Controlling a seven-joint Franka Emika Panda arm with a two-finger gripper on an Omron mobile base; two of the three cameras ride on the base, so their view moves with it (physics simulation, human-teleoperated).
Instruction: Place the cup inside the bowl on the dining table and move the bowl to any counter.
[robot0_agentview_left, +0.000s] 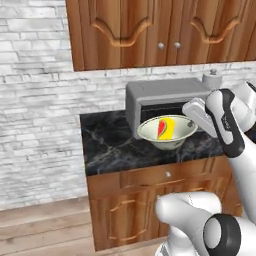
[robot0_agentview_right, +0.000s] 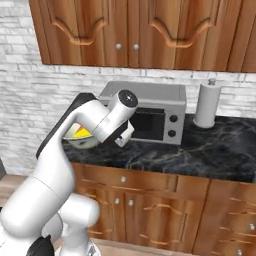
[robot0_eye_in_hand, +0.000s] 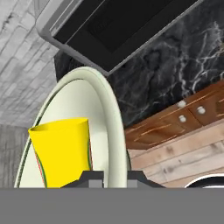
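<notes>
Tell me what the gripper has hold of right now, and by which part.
The gripper is shut on the wide cream-white bowl, pinching its rim, one finger inside and one outside. The small yellow cup with a red-orange patch sits inside the bowl, over the black marble counter.

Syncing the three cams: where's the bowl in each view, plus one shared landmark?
Left base view: bowl right of centre, in front of the microwave.
Right base view: bowl centre-left, mostly behind the arm.
Hand view: bowl lower left, rim between the gripper fingertips.
Shared landmark: the grey microwave.
</notes>
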